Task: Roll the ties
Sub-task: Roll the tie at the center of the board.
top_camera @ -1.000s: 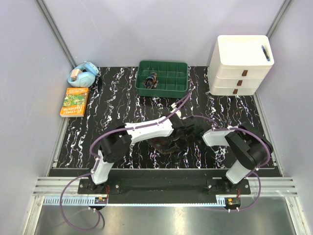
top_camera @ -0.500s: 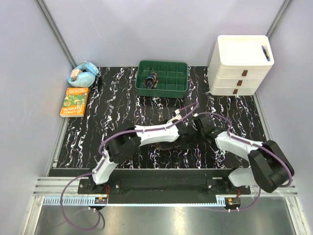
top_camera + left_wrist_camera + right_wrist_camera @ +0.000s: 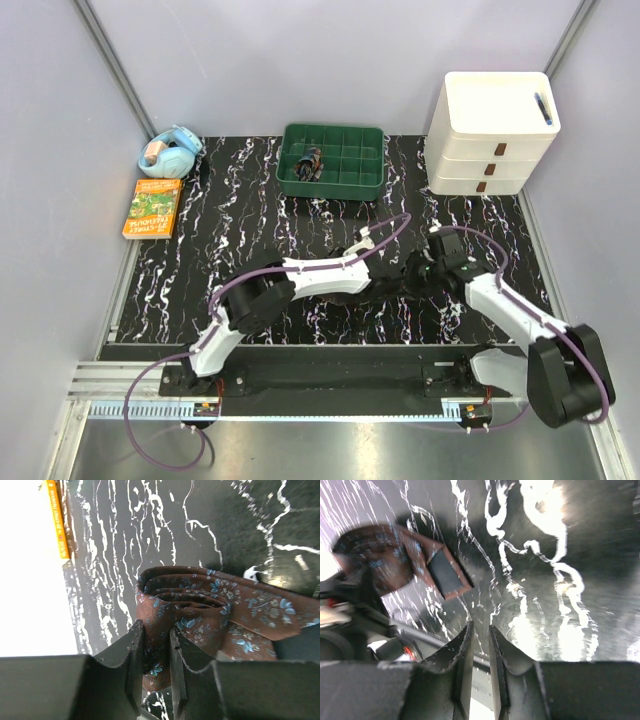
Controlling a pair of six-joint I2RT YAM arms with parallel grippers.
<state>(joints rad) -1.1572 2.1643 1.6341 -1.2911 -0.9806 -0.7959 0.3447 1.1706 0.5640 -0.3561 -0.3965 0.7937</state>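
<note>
Left pincer clamps the rolled tie on the black marbled mat beneath it, right pincer alongside hangs slightly parted and empty, grey walls beyond.

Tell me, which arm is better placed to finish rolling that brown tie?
Probably the left: the left gripper is clamped on the coiled tie. The right gripper holds nothing and sits apart from the cloth.

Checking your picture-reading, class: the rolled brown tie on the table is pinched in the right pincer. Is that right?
No. The left pincer pinches the rolled brown tie, as the left wrist view shows. The right pincer has nothing between its fingers.
</note>
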